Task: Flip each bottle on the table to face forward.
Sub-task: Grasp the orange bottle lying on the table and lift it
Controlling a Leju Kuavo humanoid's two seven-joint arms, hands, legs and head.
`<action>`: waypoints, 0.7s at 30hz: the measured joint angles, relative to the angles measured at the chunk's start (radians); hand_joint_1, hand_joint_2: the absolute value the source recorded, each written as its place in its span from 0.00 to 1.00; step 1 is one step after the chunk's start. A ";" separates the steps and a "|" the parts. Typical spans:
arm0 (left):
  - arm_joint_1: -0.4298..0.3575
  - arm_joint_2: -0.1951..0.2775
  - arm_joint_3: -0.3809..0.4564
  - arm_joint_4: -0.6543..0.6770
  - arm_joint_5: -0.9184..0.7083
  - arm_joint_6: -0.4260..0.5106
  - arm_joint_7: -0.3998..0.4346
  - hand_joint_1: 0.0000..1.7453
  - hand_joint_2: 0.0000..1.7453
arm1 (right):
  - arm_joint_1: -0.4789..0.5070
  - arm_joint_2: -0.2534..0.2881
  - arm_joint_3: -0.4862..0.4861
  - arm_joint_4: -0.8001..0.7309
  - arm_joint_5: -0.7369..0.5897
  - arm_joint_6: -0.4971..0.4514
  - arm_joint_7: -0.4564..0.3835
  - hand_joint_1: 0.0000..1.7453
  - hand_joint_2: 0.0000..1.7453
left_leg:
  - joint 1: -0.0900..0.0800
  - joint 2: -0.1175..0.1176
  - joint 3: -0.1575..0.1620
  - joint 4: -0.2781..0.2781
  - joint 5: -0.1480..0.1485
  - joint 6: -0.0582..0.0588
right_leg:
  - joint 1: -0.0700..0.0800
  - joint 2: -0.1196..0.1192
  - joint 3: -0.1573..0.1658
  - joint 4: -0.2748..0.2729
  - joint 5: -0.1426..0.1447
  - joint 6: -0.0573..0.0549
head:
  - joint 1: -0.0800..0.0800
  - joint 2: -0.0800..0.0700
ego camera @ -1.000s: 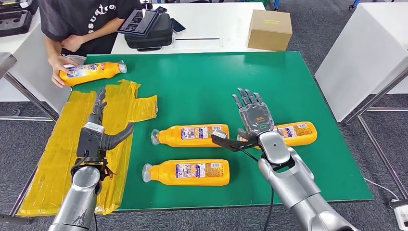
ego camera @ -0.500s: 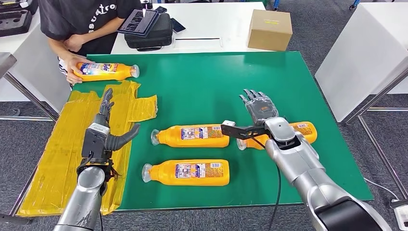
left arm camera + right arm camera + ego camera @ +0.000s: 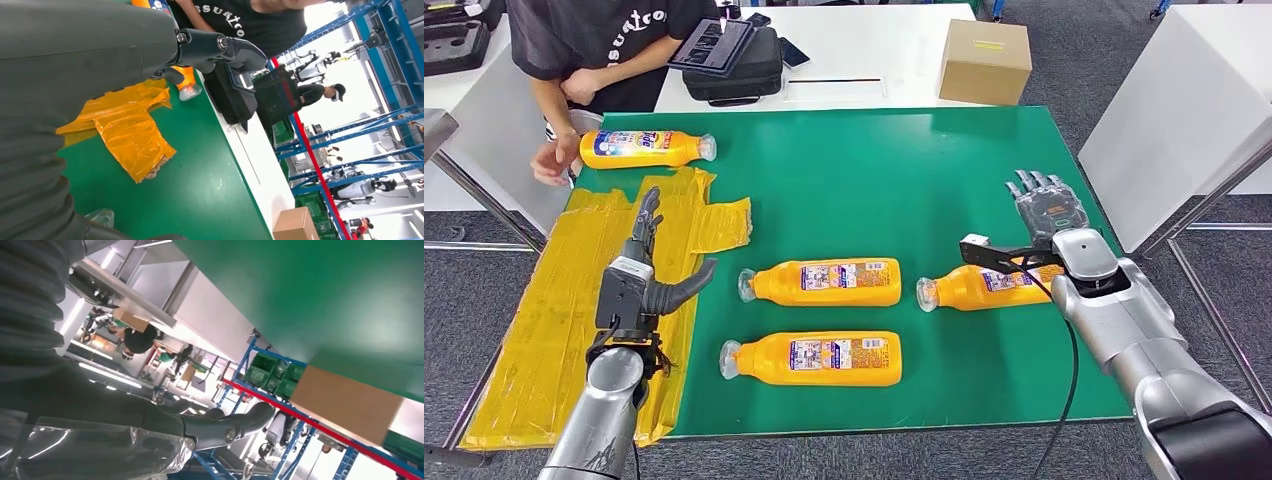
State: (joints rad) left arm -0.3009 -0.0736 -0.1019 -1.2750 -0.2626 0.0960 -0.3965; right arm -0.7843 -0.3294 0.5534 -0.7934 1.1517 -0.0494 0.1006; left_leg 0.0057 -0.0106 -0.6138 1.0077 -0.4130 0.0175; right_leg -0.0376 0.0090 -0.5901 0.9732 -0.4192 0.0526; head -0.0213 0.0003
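Observation:
Several orange bottles lie on their sides on the green table (image 3: 864,180). One bottle (image 3: 824,282) lies mid-table, another (image 3: 814,358) nearer the front, a third (image 3: 979,287) at the right, partly behind my right wrist and its bracket. A fourth bottle (image 3: 646,148) lies at the far left corner with its label up. My right hand (image 3: 1044,215) hovers open above the right bottle's base, holding nothing. My left hand (image 3: 646,265) stands open over the yellow plastic sheet (image 3: 544,300), fingers up; its thumb (image 3: 220,45) shows in the left wrist view.
A person in a black shirt (image 3: 594,40) stands at the far left, one hand (image 3: 552,162) just beside the far-left bottle. Behind the green table stands a white table (image 3: 874,50) with a cardboard box (image 3: 984,62) and a black bag (image 3: 736,68).
My right hand has swung right and away from the middle bottle, uncovering the right bottle. The person turned the far-left bottle, set it down label up and let go.

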 joint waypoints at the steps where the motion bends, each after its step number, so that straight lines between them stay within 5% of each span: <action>1: 0.000 -0.001 0.000 0.002 0.000 0.000 0.000 0.00 1.00 | 0.000 -0.014 -0.002 -0.004 -0.008 0.001 -0.003 0.00 1.00 | 0.000 0.000 0.000 0.000 0.000 0.000 | 0.000 0.000 0.000 0.000 0.000 0.000 | 0.000 0.000; 10: -0.005 -0.005 0.005 0.023 0.000 -0.003 -0.002 0.00 1.00 | 0.026 -0.158 -0.066 -0.094 -0.080 0.050 -0.078 0.00 1.00 | 0.000 -0.002 -0.001 0.000 0.001 0.002 | 0.000 -0.002 0.000 0.000 0.000 0.001 | 0.000 0.000; 21: -0.012 -0.005 0.012 0.039 0.000 -0.007 -0.003 0.00 1.00 | 0.029 -0.227 -0.102 -0.109 -0.118 0.119 -0.119 0.00 1.00 | -0.001 -0.002 -0.001 0.000 0.002 0.003 | -0.001 -0.003 0.000 0.000 0.000 0.001 | 0.000 0.000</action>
State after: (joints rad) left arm -0.3128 -0.0791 -0.0895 -1.2356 -0.2628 0.0890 -0.3998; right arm -0.7553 -0.5565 0.4513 -0.9026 1.0333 0.0700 -0.0189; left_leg 0.0045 -0.0123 -0.6150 1.0076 -0.4112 0.0200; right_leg -0.0381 0.0065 -0.5901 0.9732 -0.4188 0.0534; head -0.0215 0.0000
